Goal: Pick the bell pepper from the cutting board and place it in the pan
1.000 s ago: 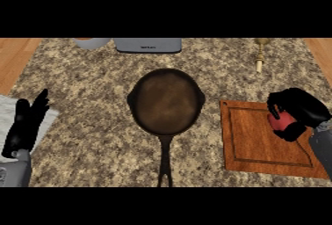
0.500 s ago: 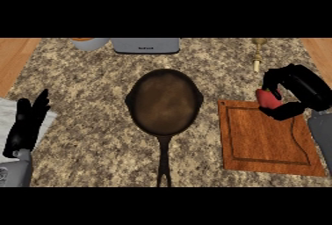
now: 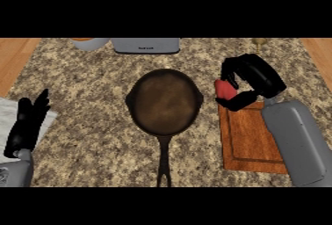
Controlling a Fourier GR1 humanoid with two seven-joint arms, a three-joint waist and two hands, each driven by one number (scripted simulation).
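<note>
Since the earlier frames only the right side had moved: at the left edge of the frame the left robot hand (image 3: 29,125) stood just as it had, resting open with fingers straight and pointing up, beside a white cloth (image 3: 13,114) at the worktop's (image 3: 91,83) lower left. Along the top edge a pale cup (image 3: 89,42) and a grey appliance (image 3: 146,45) sat unchanged. At centre the dark pan (image 3: 164,102) lay where it had been, its bowl bare and its long handle running toward the lower edge. Right of it, the right robot hand (image 3: 251,83) had travelled up and leftward off the cutting board (image 3: 250,140), so that it hung over the board's upper left corner and the strip of stone between board and pan. Its fingers and thumb were curled round the red bell pepper (image 3: 224,90), of which only the left part showed. The board itself carried nothing visible. By my reading the pick was done and the carry was underway; the pepper was just beside the pan's right rim but not yet over the bowl, so a further leftward move and a release remained.
</note>
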